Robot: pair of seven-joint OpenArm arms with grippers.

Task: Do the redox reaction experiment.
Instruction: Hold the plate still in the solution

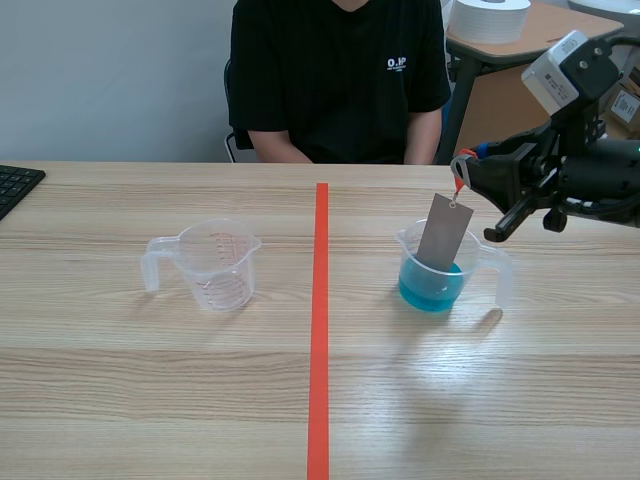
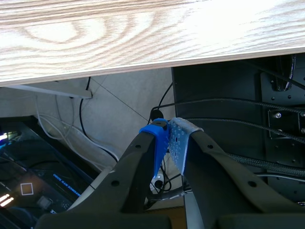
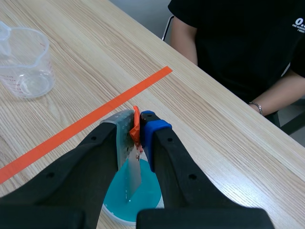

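A grey metal strip (image 1: 445,232) hangs from a small orange-red tab (image 1: 457,186), and my right gripper (image 1: 462,176) is shut on that tab. The strip's lower end dips into blue liquid in a clear measuring cup (image 1: 432,285) right of the tape line. In the right wrist view the tab (image 3: 136,126) is pinched between the pads, with the strip (image 3: 133,171) hanging down into the blue liquid (image 3: 145,191). An empty clear measuring cup (image 1: 215,263) stands left of the line. My left gripper (image 2: 170,136) is shut on nothing, below the table edge (image 2: 143,43).
A person in a black shirt (image 1: 340,80) sits across the table. A keyboard corner (image 1: 15,185) lies at the far left. An orange-red tape line (image 1: 320,330) runs down the middle. The empty cup (image 3: 26,64) shows ahead of the right gripper.
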